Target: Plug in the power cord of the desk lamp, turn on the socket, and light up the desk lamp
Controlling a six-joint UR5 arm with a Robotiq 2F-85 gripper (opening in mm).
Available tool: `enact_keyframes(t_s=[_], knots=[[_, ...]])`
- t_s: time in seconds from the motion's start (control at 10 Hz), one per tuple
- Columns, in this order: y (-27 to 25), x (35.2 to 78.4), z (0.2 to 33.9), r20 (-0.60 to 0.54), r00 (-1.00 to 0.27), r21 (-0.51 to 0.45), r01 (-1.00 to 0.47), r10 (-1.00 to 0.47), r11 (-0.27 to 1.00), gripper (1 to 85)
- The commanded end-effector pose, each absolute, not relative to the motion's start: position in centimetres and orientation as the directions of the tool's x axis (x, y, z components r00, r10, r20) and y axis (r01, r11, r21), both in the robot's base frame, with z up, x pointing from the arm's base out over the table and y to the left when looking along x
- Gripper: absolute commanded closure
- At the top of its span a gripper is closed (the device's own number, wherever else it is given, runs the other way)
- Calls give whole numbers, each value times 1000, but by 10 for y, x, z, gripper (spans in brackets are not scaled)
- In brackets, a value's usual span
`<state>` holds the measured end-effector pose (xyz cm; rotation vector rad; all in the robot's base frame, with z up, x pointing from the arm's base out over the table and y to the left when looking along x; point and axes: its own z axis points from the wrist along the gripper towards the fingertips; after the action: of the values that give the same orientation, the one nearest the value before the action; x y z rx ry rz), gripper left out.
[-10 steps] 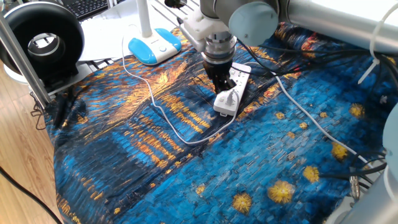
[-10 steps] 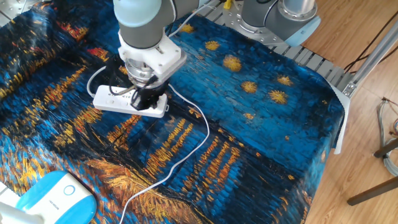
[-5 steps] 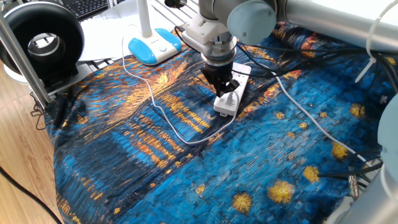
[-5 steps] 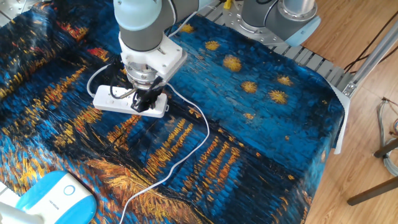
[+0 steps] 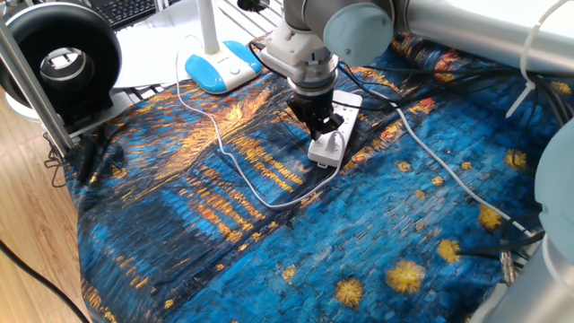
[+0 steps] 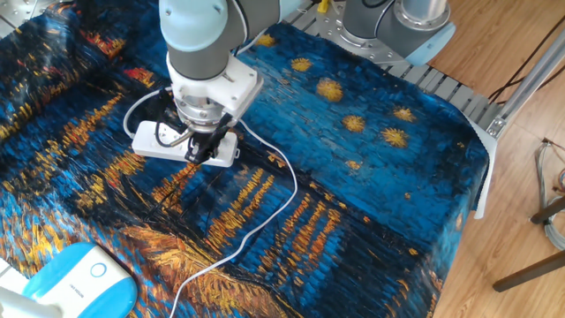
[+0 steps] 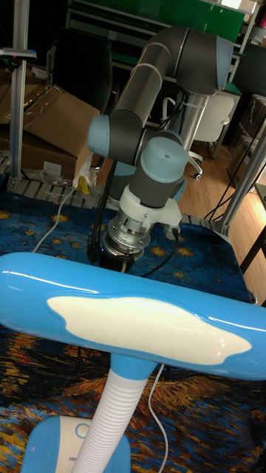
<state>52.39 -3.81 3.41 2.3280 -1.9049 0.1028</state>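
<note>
- The desk lamp [image 7: 140, 325]: glossy light-blue plastic head with a smooth white panel; ribbed white stem.
- The socket [image 5: 335, 126]: smooth white plastic.
- The tablecloth [image 6: 353, 177]: matt printed cloth, wrinkled.
- The floor [image 5: 36, 224], at 9 o'clock: smooth pale wood.
- The arm [image 7: 159, 81]: grey satin metal joints, light-blue plastic caps.

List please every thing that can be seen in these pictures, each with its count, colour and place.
Cloth: one, blue with yellow painting print, covering the table.
Power strip: one, white, middle of the cloth.
Lamp cord: one, thin, white, from the lamp base to the strip.
Desk lamp: one, light blue and white, at the cloth's far edge.
Ring-shaped device: one, black, beside the lamp.
Keyboard: one, black, behind the lamp.
Gripper: one, black fingers, low over the strip.
</note>
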Motion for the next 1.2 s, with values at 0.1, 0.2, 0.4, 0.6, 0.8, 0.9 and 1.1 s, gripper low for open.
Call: enact_keyframes(t_s=[0.1,0.2,0.4,0.6,0.8,0.9,1.1], knots=[[-38,513,34,115,251,110,-965,-961,-238,843],[-39,509,34,114,269,129,-958,-956,-255,843],[-43,511,32,127,303,124,-949,-944,-288,843],[-36,512,30,102,315,114,-946,-944,-304,843],[-32,512,28,88,324,111,-943,-942,-314,843],[-32,512,25,92,327,114,-942,-941,-316,843],[-17,510,9,40,308,94,-948,-951,-303,843]])
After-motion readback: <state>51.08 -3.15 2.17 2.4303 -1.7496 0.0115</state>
